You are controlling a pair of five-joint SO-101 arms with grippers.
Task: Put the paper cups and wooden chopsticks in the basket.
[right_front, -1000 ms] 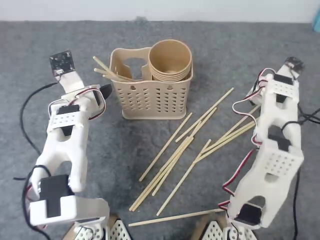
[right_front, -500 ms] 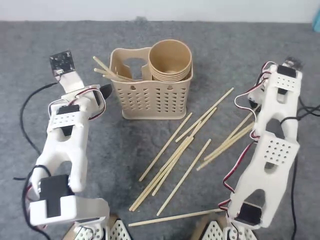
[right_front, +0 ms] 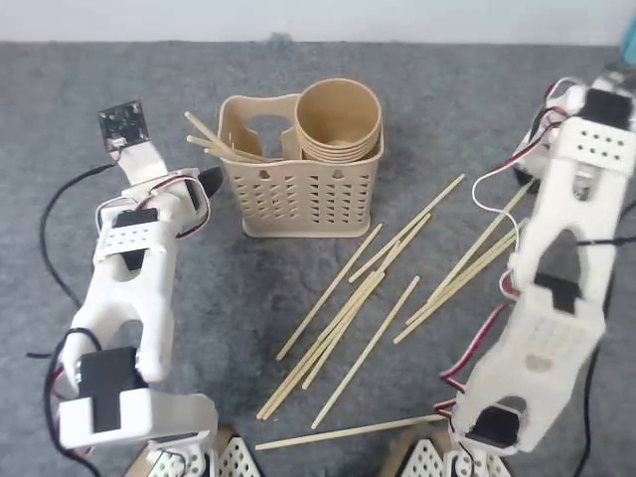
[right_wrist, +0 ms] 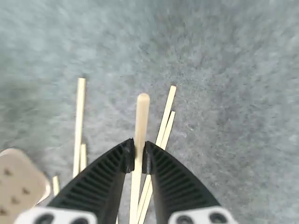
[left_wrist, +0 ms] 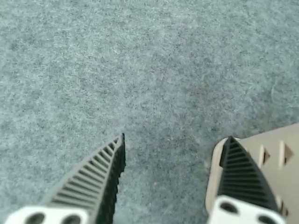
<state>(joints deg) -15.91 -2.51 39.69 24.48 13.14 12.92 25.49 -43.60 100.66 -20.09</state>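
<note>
A perforated beige basket (right_front: pixel 298 194) stands at the back centre. A stack of paper cups (right_front: pixel 338 119) sits in its right compartment, and a few wooden chopsticks (right_front: pixel 214 139) lean out of its left one. Many more chopsticks (right_front: pixel 343 313) lie scattered on the carpet in front. In the right wrist view my right gripper (right_wrist: pixel 137 151) is shut on one chopstick (right_wrist: pixel 140 114), held above the carpet over other sticks (right_wrist: pixel 166 116). My left gripper (left_wrist: pixel 175 140) hangs open over bare carpet beside the basket's left wall (left_wrist: pixel 275 154).
Grey carpet covers the whole table. The right arm (right_front: pixel 586 179) stands tall at the right edge, over the ends of several chopsticks (right_front: pixel 467 273). A single stick (right_front: pixel 343 432) lies near the front between the arm bases. A basket corner (right_wrist: pixel 18 182) shows in the right wrist view.
The right arm has risen and swung toward the back right. The chopsticks beside it have shifted slightly. The left arm has kept still.
</note>
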